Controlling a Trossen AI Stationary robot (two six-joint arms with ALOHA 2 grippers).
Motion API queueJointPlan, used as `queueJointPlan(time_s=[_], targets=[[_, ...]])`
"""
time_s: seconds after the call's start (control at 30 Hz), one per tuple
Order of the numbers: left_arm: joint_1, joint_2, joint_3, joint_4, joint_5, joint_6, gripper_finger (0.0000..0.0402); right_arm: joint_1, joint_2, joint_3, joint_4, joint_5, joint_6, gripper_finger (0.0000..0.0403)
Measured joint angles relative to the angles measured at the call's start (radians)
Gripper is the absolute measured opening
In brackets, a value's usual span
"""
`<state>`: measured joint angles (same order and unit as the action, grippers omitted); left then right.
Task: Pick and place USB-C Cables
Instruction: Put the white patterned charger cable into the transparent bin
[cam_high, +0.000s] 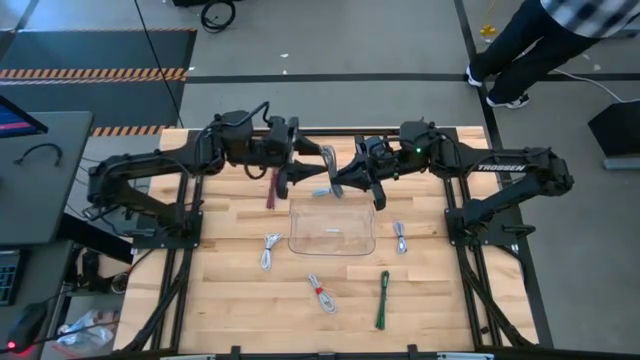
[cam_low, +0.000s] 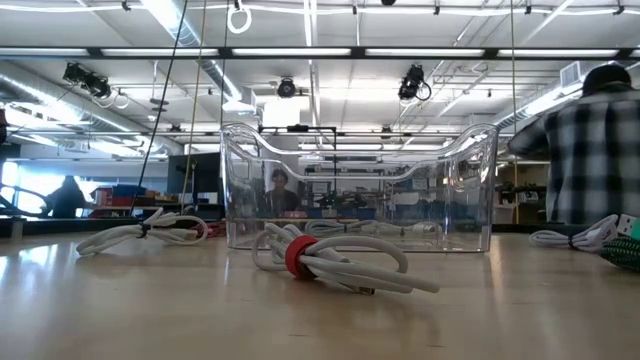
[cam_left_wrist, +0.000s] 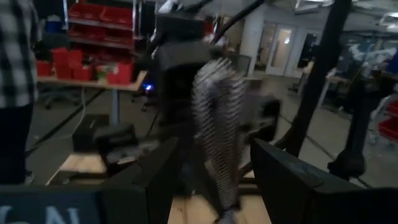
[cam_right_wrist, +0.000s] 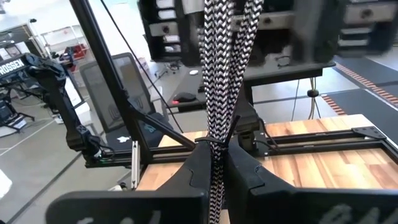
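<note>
White cable with a red tie (cam_low: 330, 258) is seen nearest the low camera, on the table (cam_high: 230, 300) in front of the clear tray (cam_high: 332, 228). A black-and-white braided cable (cam_right_wrist: 222, 81) is clamped in the closed right gripper (cam_high: 338, 186), raised over the tray's far edge. Facing it, the left gripper (cam_high: 308, 172) is half open and empty. Six cables are counted on the table outside the tray; most of the task is judged outstanding.
</note>
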<state>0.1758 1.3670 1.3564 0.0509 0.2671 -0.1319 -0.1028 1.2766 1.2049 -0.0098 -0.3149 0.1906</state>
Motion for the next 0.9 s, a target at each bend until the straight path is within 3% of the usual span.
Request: queueJointPlan(time_s=[0.5,0.63,0.77,0.9], targets=[[0.027,0.051,0.000,0.076,0.004,0.011,0.0196,-0.001,0.000,0.000,-0.008,0.014,0.002,0.0021],[0.027,0.051,0.000,0.077,0.005,0.011,0.0137,-0.001,0.000,0.000,-0.008,0.015,0.009,0.0021],[0.026,0.051,0.000,0.077,0.012,0.010,0.0030,-0.001,0.000,0.000,-0.012,0.019,0.015,0.0021],[0.026,0.051,0.000,0.077,0.011,0.011,0.0021,-0.001,0.000,0.000,-0.011,0.018,0.016,0.0021]])
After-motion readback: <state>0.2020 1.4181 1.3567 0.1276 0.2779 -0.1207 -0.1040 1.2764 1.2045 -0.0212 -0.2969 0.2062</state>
